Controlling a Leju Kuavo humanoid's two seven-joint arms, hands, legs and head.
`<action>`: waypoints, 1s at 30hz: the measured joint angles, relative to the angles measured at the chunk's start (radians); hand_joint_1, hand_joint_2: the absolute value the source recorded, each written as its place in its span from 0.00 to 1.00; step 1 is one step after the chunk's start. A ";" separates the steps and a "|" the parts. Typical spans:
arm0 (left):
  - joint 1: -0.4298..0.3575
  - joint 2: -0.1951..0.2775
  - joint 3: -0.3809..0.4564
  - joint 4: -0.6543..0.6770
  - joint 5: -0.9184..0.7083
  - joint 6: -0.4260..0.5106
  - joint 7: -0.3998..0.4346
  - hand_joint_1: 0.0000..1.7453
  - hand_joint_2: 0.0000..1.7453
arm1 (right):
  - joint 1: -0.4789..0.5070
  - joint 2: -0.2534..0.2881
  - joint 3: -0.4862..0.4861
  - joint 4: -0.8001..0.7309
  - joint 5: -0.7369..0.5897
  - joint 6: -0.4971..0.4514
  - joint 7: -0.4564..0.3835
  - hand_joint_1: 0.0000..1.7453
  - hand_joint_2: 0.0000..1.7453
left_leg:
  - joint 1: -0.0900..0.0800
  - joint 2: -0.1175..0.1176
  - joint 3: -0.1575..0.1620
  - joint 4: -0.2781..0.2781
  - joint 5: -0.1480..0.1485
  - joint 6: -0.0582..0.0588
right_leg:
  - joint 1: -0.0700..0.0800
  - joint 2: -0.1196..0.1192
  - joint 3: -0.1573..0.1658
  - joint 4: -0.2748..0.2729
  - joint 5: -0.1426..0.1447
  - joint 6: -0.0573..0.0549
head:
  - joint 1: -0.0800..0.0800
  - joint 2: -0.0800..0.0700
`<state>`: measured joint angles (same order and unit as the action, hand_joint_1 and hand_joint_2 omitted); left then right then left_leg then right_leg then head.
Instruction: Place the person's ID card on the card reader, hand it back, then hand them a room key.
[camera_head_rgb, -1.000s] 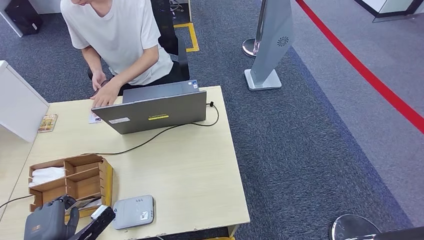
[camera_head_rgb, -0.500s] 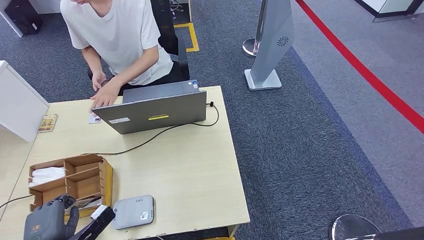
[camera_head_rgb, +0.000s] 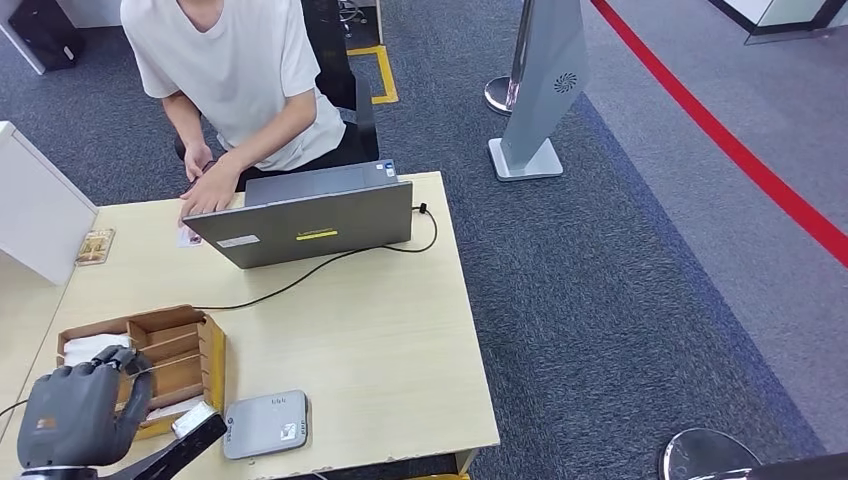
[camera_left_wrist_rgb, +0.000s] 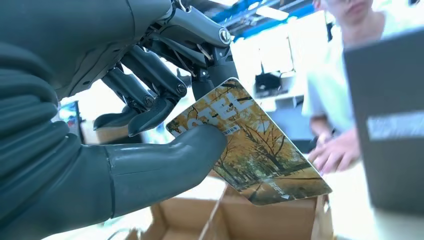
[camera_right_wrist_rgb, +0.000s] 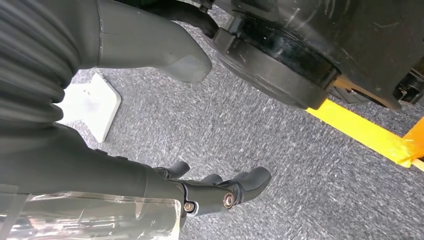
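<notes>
Room key (camera_left_wrist_rgb: 250, 145) pinched in left hand (camera_head_rgb: 75, 415), not yet offered.

Held above wooden tray (camera_head_rgb: 212, 358) at the table's near left corner, thumb pressed on the card face with fingers (camera_left_wrist_rgb: 150, 97) behind; grip covers one corner only, so likely to twist or slip free on the reach across. Just right of the tray, grey card reader (camera_head_rgb: 265, 424) with nothing on top. Farther back, person's hand (camera_head_rgb: 210, 190) resting on a small card (camera_head_rgb: 187, 236), probably the ID, beside open laptop (camera_head_rgb: 310, 222); lid and trailing cable (camera_head_rgb: 300, 282) stand between hand and person, so could snag or get knocked on a low path. Right hand (camera_right_wrist_rgb: 220, 192) hanging over carpet, fingers loosely curled, holding nothing.
</notes>
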<state>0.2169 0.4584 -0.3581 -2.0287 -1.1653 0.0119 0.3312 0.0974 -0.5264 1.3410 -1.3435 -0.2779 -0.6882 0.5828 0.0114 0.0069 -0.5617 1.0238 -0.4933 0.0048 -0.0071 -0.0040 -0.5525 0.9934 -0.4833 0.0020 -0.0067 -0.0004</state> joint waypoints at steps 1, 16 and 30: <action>-0.003 0.014 -0.003 -0.020 0.001 -0.002 -0.004 1.00 1.00 | 0.004 0.000 -0.002 0.000 -0.002 0.000 -0.004 0.00 1.00 | 0.000 0.000 0.000 0.000 0.000 0.000 | 0.000 0.000 0.000 0.000 0.000 0.000 | 0.000 0.000; -0.280 0.347 -0.025 -0.287 0.275 -0.072 -0.121 1.00 1.00 | 0.021 0.000 -0.022 0.009 -0.038 0.000 -0.050 0.00 1.00 | 0.000 -0.001 0.000 0.000 0.001 -0.001 | 0.000 0.000 0.000 0.000 0.000 0.000 | 0.000 0.000; -0.723 0.135 -0.023 0.141 0.099 -0.024 0.082 1.00 1.00 | -0.072 0.003 0.037 0.059 -0.018 0.046 -0.077 0.00 1.00 | 0.000 -0.001 0.000 0.001 0.006 -0.001 | 0.000 -0.001 -0.001 0.001 0.006 -0.001 | 0.000 0.000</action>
<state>-0.5056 0.5936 -0.3815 -1.8872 -1.0663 -0.0117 0.4135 0.0252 -0.5230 1.3775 -1.2841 -0.2957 -0.6423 0.5062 0.0114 0.0062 -0.5620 1.0245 -0.4871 0.0038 -0.0071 -0.0046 -0.5531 0.9939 -0.4773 0.0006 -0.0065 -0.0004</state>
